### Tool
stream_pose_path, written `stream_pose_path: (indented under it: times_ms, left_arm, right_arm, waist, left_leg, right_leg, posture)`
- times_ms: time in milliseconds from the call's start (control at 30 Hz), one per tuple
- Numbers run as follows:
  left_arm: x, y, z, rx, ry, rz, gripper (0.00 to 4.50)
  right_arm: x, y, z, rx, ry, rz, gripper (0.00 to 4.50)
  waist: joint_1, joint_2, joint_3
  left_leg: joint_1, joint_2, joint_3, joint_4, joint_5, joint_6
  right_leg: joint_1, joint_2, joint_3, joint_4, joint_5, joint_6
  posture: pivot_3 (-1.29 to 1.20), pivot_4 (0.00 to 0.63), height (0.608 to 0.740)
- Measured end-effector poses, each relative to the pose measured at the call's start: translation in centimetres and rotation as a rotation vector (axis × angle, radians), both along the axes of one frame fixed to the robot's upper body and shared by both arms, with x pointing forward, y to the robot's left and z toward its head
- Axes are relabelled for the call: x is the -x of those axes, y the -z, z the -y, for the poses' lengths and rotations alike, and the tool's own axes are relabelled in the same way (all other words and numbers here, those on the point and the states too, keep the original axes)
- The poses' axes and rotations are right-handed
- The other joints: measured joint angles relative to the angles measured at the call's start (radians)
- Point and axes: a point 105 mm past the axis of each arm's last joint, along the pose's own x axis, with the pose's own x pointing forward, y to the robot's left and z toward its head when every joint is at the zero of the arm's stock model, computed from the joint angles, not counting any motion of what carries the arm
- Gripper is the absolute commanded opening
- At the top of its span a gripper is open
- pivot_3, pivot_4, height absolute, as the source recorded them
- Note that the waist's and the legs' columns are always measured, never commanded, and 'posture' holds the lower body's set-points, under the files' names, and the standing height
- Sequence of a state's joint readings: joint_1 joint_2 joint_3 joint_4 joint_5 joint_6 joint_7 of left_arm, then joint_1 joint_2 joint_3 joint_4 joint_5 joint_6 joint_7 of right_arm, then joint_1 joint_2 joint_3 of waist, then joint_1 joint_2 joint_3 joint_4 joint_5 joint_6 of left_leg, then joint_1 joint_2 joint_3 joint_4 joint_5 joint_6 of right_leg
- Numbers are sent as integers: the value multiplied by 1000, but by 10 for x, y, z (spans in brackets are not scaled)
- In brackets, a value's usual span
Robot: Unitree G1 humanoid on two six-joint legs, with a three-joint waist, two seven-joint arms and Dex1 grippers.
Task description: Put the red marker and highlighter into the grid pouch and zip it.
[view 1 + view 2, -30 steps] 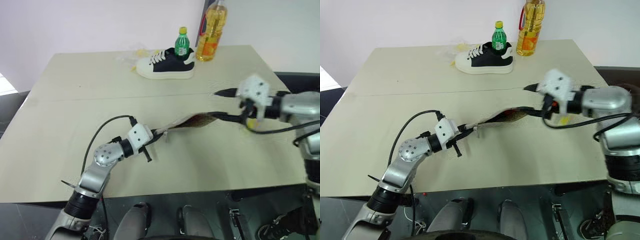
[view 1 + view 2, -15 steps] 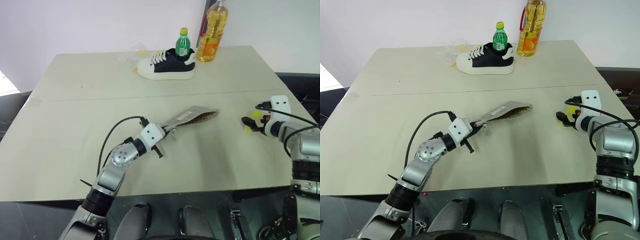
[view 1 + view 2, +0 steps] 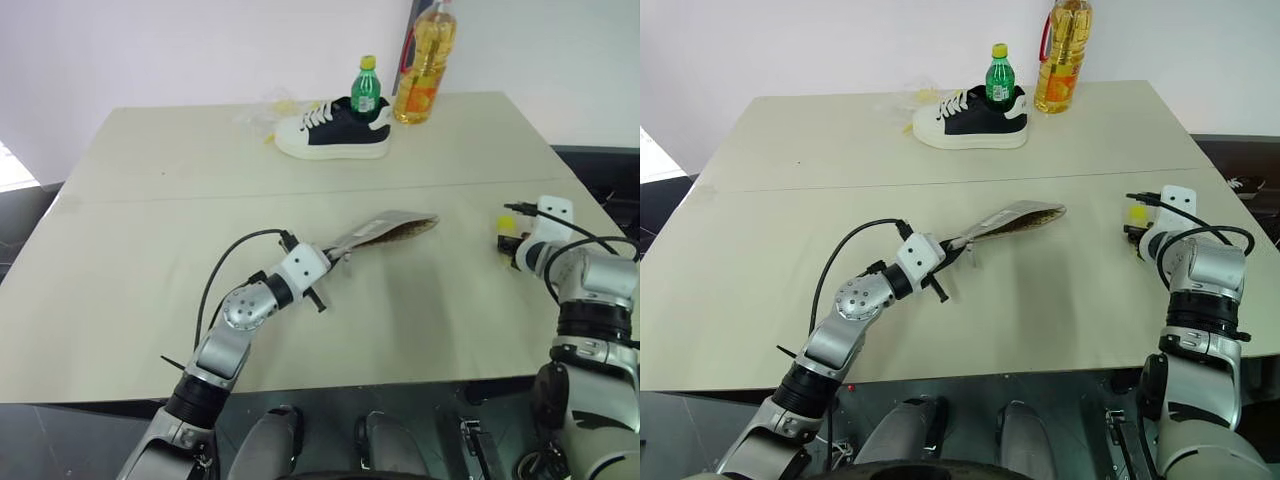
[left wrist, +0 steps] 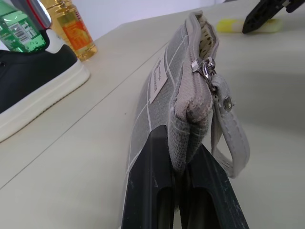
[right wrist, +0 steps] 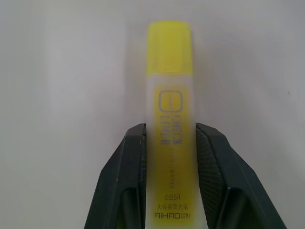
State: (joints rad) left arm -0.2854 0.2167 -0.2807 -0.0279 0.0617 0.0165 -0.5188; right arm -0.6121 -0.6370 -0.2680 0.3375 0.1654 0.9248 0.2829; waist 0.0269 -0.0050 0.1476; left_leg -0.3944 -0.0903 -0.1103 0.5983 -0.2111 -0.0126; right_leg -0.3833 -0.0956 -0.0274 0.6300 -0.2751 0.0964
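While the left gripper point(image 4: 183, 191) is clamped on the near end of the grid pouch point(image 3: 385, 232), holding this grey case with white lines, a small white label and a half-open zipper above the table point(image 3: 150, 230), the right gripper point(image 5: 167, 157) pinches the highlighter point(image 5: 170, 119) near the table's right edge. The pale yellow pen reads "AIHAO" and "6261". Far behind stand a black-and-white shoe point(image 3: 333, 130), a green bottle point(image 3: 364, 88) and an oil bottle point(image 3: 424, 62).

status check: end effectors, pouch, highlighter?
Left end effector shut on grid pouch, zipper open. Right end effector shut on highlighter at the table. Path between clear.
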Motion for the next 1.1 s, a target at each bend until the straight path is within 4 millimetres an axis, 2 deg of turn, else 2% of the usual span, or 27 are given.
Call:
stream_pose_path:
  times_ms: [100, 167, 267, 333, 433, 567, 933, 1100]
  left_arm:
    - [-2, -3, -8, 13, -21, 2, 0]
    - [-3, -4, -12, 20, -29, 1, 0]
    - [-4, -5, -16, 29, -34, -6, 0]
    - [-4, -5, -18, 30, -35, -11, 0]
    - [-5, -7, -22, 24, -45, -5, 0]
    - [-5, -7, -23, 23, -44, -5, 0]
    - [5, -7, -14, 13, 39, -12, 0]
    - [11, -7, -8, -3, 87, -14, 0]
  right_arm:
    - [-3, -40, -28, 294, -335, 130, 844]
    - [4, -56, -52, 430, -561, 194, 844]
    - [24, -63, -91, 515, -872, 239, 844]
    - [35, -61, -104, 513, -992, 230, 844]
    - [46, -60, -115, 487, -1099, 214, 844]
    - [52, -63, -124, 488, -1158, 218, 844]
    - [46, -49, -121, 585, -1174, 151, 844]
    - [46, -51, -123, 736, -1243, 131, 844]
  waist:
    - [-14, 0, 0]
    - [-17, 0, 0]
    - [-20, -1, 1]
    - [-17, -1, 1]
    - [-14, -1, 1]
    - [-12, -1, 1]
    - [-13, -1, 1]
    - [-13, -1, 1]
  left_leg:
    - [0, 0, -1, 0, 0, 0]
    - [1, 0, -1, -1, 0, 0]
    - [2, 1, -1, -1, -1, 0]
    - [2, 1, -1, 0, 0, 0]
    - [2, 1, -1, 1, -1, 0]
    - [2, 1, -1, 0, -1, 0]
    - [1, 0, -1, 0, -1, 0]
    - [1, 0, -1, 0, -1, 0]
  right_leg:
    - [0, 2, -1, 0, 0, 1]
    - [2, 2, -2, 0, -1, 2]
    - [2, 2, -2, 0, -1, 2]
    - [3, 1, -2, 0, -1, 2]
    - [3, 0, -1, -1, -1, 2]
    - [3, -1, -1, -2, -1, 2]
    - [2, -1, -1, -2, -1, 2]
    - [2, -1, -1, -2, -1, 2]
  posture:
    - [0, 150, 738]
    - [0, 150, 738]
    - [0, 150, 738]
    - [0, 150, 738]
    - [0, 150, 738]
    - [0, 150, 738]
    - [0, 150, 738]
    - [0, 150, 738]
